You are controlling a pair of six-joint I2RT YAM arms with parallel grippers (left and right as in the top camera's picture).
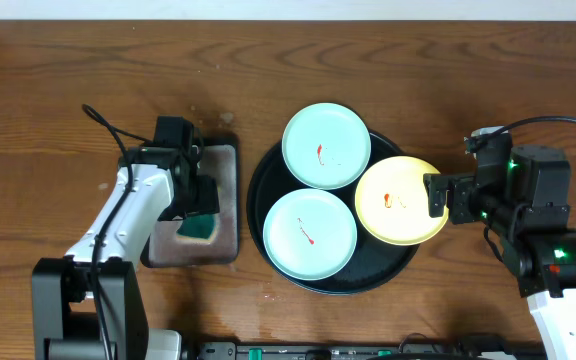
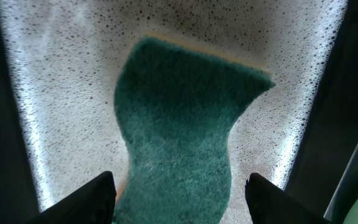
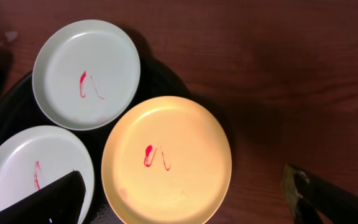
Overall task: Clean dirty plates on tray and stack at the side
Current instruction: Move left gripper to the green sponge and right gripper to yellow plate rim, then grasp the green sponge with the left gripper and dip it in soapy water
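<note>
The black tray point(image 1: 256, 205) holds the far mint plate point(image 1: 326, 146), near mint plate point(image 1: 309, 234) and yellow plate point(image 1: 398, 200), each smeared red. The yellow one overhangs the right rim, with open counter point(image 1: 418, 60) behind. The right gripper point(image 1: 440, 197) gapes wide beside that edge, and the left gripper point(image 2: 179, 193) stands open astride the green sponge point(image 2: 179, 124) on the small grey tray point(image 1: 224, 190).

You're looking at a grained, varnished wood table point(image 1: 68, 90), a glossy black tray point(image 1: 378, 266), smooth satin plates point(image 1: 326, 146), and a coarse fibrous green sponge point(image 2: 179, 124) on a speckled, pebbly grey tray point(image 2: 61, 93)
</note>
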